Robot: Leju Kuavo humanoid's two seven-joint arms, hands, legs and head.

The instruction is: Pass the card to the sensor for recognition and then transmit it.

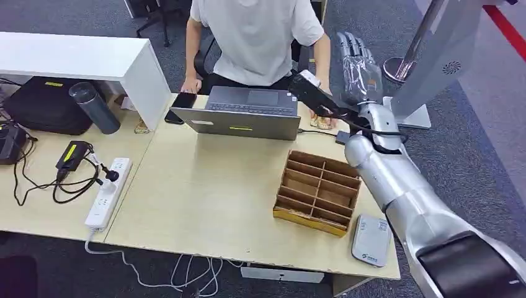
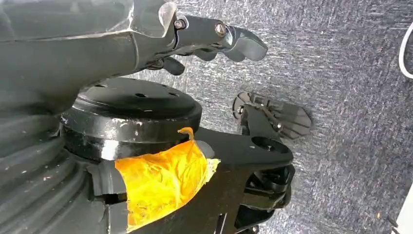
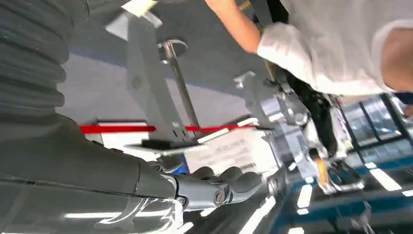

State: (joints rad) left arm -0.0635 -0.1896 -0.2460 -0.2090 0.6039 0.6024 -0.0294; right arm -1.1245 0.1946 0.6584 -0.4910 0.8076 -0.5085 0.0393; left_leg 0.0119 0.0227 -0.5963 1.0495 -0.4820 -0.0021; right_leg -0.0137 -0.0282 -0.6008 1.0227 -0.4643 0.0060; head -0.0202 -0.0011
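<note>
One silver right hand (image 1: 358, 62) is raised past the worktop's far right corner, fingers extended, apparently past the person's side; whether a card is held cannot be told. The grey rectangular sensor (image 1: 371, 240) lies at the near right corner.

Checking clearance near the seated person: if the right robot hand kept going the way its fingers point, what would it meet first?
Probably nothing close, only open space beside the person in the white T-shirt: the raised right robot hand points past the desk edge and past that person's arm, though depth is unclear.
</note>
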